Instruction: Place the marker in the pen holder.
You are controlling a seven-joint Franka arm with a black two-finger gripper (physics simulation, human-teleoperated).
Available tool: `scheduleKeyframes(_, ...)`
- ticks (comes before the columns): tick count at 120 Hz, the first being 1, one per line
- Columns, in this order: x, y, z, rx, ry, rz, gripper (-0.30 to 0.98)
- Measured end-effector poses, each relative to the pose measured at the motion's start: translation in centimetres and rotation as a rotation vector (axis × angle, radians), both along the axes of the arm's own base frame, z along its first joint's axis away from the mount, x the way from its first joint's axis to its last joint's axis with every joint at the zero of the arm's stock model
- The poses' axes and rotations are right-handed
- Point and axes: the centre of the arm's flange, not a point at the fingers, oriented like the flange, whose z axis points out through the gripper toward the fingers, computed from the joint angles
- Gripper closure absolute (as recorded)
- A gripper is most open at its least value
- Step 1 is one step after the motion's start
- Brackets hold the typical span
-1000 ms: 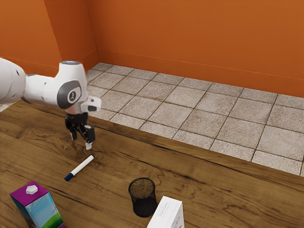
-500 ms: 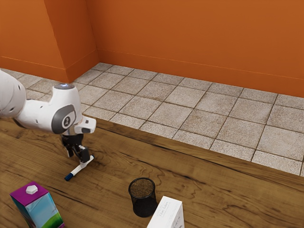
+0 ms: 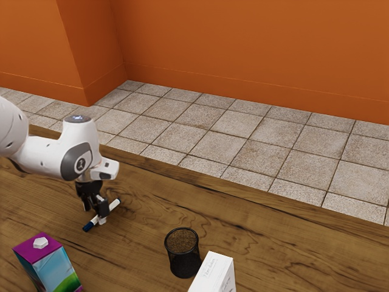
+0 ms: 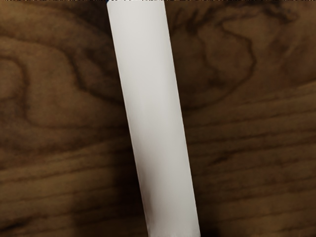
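The pincer (image 3: 95, 216) has sunk, spread astride the marker (image 4: 154, 118), which lies on the table (image 3: 146, 207), lower left; gripping, lifting and dropping it into the pen holder (image 3: 184, 255), bottom centre, remain

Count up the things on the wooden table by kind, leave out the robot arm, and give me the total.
Marker: 1
Mesh pen holder: 1
Drink carton: 1
White box: 1
Total: 4
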Motion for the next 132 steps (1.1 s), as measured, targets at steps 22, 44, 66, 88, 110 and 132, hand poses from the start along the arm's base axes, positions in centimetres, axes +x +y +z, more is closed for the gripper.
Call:
scheduleKeyframes(22,0.1,0.0,0.2,0.0,-0.013,-0.005,0.36)
scheduleKeyframes(44,0.2,0.0,0.3,0.001,-0.022,-0.011,0.58)
scheduleKeyframes(66,0.3,0.2,0.3,0.006,-0.028,-0.011,0.73)
scheduleKeyframes(88,0.3,0.4,0.0,0.017,-0.031,-0.001,0.78)
scheduleKeyframes(110,0.4,0.5,-0.2,0.027,-0.035,0.013,0.79)
scheduleKeyframes(132,1.5,-0.5,4.0,0.017,-0.122,0.009,0.78)
